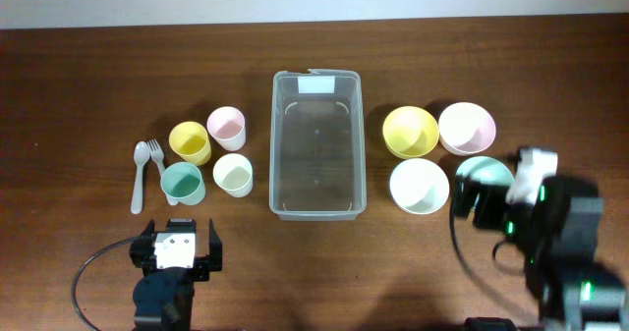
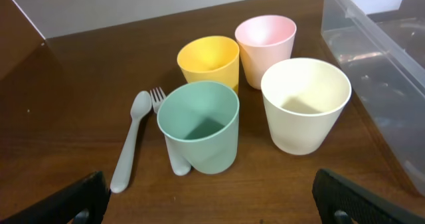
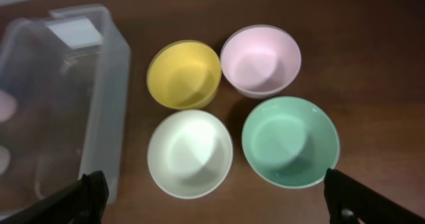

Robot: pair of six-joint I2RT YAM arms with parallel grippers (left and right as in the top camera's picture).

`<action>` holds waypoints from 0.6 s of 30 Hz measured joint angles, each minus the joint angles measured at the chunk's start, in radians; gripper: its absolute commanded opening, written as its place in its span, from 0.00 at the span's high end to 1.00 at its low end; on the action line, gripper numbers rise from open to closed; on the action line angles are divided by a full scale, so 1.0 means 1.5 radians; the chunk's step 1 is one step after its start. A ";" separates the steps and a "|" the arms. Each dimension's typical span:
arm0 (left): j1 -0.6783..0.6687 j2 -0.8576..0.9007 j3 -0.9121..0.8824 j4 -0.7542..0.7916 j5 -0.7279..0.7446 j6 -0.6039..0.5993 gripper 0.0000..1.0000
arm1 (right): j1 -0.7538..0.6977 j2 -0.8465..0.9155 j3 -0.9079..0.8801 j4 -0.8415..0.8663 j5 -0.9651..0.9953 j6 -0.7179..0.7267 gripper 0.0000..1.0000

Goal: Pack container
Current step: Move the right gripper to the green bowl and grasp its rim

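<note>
Clear container point(image 1: 316, 144) stands empty in the middle of a dark brown wooden tabletop point(image 1: 79, 76), its long sides running away from the robot and a pale label point(image 1: 322, 83) at the far short end. A light strip runs past the tabletop's far edge; what it belongs to cannot be told. Left of the container stand a yellow cup point(image 1: 190, 142), pink cup point(image 1: 226, 127), cream cup point(image 1: 234, 174) and green cup point(image 1: 182, 183), with a grey spoon point(image 1: 141, 177) and fork point(image 1: 156, 154) beside them. The fork's handle is partly hidden behind the green cup in the left wrist view. On the right stand a yellow bowl point(image 1: 410, 132), pink bowl point(image 1: 467, 128), white bowl point(image 1: 420, 186) and green bowl point(image 1: 482, 169), the last partly covered from overhead by the right claw point(image 1: 480, 201). Both wrist views cut the container off at an edge and show only dark finger ends in their bottom corners. The left claw point(image 1: 179, 241) stands near the green cup, the container ahead and to its right, apart from it. The right claw has the white bowl between it and the container. Both claws gape wide and hold nothing.
</note>
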 measured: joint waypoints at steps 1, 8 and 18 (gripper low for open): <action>0.000 0.000 0.000 0.000 0.000 0.000 0.00 | 0.000 0.055 0.042 -0.018 0.002 -0.001 0.01; 0.000 0.000 0.000 0.000 0.000 0.000 0.00 | -0.036 0.311 0.175 -0.086 0.004 0.002 0.01; 0.000 -0.001 0.000 0.000 0.000 0.000 0.00 | -0.237 0.543 0.177 -0.103 -0.066 0.035 0.03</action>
